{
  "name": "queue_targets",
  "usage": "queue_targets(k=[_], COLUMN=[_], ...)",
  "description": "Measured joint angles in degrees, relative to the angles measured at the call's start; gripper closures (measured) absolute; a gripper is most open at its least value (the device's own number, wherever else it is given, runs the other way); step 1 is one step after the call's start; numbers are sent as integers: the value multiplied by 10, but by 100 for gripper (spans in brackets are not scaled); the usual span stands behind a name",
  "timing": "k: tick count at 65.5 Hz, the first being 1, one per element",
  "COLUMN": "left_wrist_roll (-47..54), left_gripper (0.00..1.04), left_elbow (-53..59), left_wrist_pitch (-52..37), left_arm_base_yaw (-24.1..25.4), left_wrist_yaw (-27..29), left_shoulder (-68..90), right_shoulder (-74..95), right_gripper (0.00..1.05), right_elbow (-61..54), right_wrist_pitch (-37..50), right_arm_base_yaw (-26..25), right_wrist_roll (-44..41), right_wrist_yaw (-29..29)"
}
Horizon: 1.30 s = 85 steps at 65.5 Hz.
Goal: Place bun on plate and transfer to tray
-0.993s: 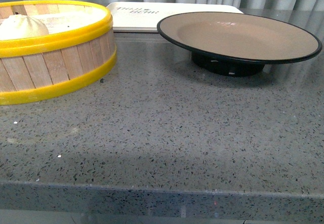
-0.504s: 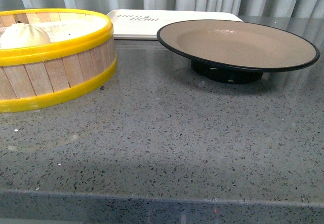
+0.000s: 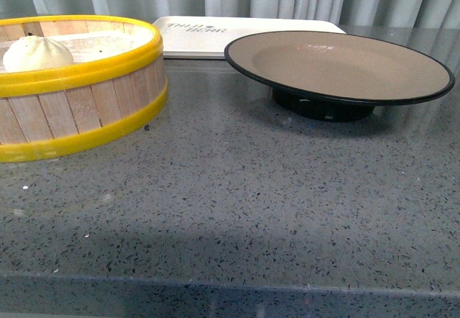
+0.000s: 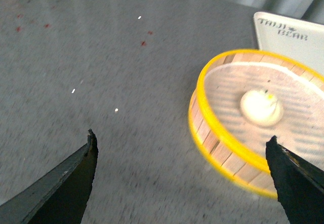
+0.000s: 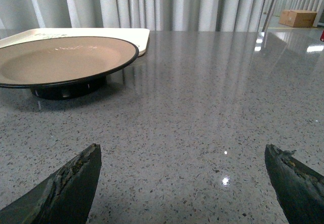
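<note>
Bun (image 3: 37,52) white, round, sitting inside steamer basket (image 3: 79,109); both jaws spread, empty.

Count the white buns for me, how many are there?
1. The small round white steamed bun sits inside the yellow-rimmed round wooden steamer basket. No other shows, though the basket's near wall hides some floor.

The only writing is dark lettering (image 4: 281,30) in two lines near one end of the cream tray (image 4: 298,49); the left wrist view shows what looks like "TAIJI BEAR", while from the front it is too blurred to read
</note>
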<state>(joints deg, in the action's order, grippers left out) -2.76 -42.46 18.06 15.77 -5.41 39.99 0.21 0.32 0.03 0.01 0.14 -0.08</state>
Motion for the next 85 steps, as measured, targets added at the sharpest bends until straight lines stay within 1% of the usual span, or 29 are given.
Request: queue_targets(k=[12, 16, 17, 19, 25, 33, 40, 61, 67, 85], left_wrist_roll=[12, 15, 17, 21, 25, 27, 27, 20, 20, 18], left_gripper=[7, 7, 7, 7, 7, 7, 7, 7, 7, 7], left_elbow=[-128, -163, -182, -199, -240, -265, -278, -276, -267, -247], left_wrist_pitch=[-68, -69, -70, -73, -72, -66, -55, -31, -9, -5], left_arm_base_yaw=[-134, -162, -176, -189, -219, -239, -245, -256, -264, -278], left_wrist_yaw=[90, 102, 110, 120, 135, 152, 170, 169, 163, 165], left_shoulder=[177, 228, 256, 285, 357, 417, 445, 451, 451, 450], right_shoulder=[0, 0, 0, 0, 0, 0, 0, 0, 0, 0], right_gripper=[8, 8, 8, 8, 8, 8, 8, 8, 8, 8], right_elbow=[0, 0, 0, 0, 0, 0, 0, 0, 0, 0], right_wrist_pitch=[0, 0, 0, 0, 0, 0, 0, 0, 0, 0], right_arm_base_yaw=[0, 0, 0, 0, 0, 0, 0, 0, 0, 0], right_wrist_roll=[0, 0, 0, 0, 0, 0, 0, 0, 0, 0], right_wrist_yaw=[0, 0, 0, 0, 0, 0, 0, 0, 0, 0])
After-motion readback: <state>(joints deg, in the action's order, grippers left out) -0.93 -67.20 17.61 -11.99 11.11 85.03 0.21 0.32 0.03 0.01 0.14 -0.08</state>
